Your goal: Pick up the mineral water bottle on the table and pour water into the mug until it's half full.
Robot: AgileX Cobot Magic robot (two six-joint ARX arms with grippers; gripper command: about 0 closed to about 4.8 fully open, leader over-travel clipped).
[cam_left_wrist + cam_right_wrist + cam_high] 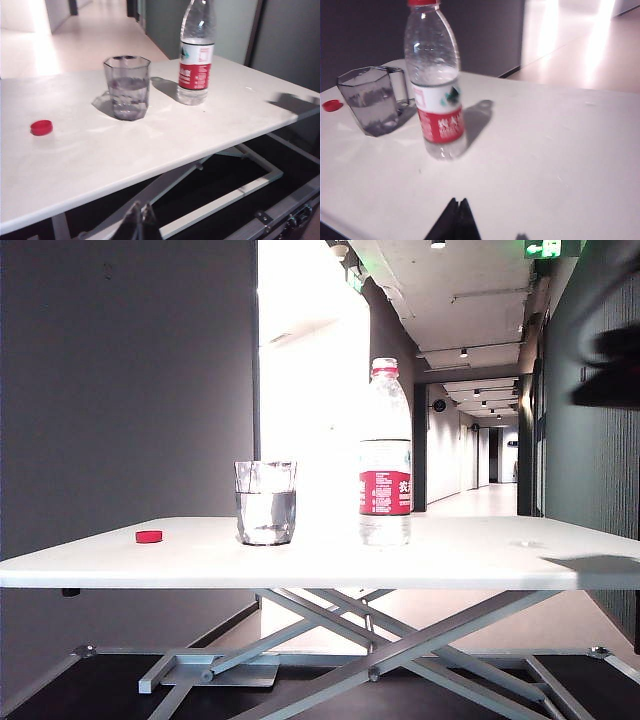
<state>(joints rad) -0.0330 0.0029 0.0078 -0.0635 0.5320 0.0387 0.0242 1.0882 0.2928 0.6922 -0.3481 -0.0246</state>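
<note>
The mineral water bottle (385, 455) stands upright near the middle of the white table (480, 555), clear with a red label and a red cap on. To its left stands the mug (266, 502), a clear faceted glass with water in its lower half. In the left wrist view my left gripper (142, 204) is shut and empty. It hangs short of the table's near edge, far from the mug (127, 87) and bottle (196, 55). My right gripper (459, 199) is shut and empty above the tabletop, a short way from the bottle (437, 100). It appears as a dark blur (610, 365) high at the right.
A small red cap (149, 536) lies on the table left of the mug. A grey scissor frame (380, 640) stands under the table. A bright corridor runs behind, with dark walls on both sides.
</note>
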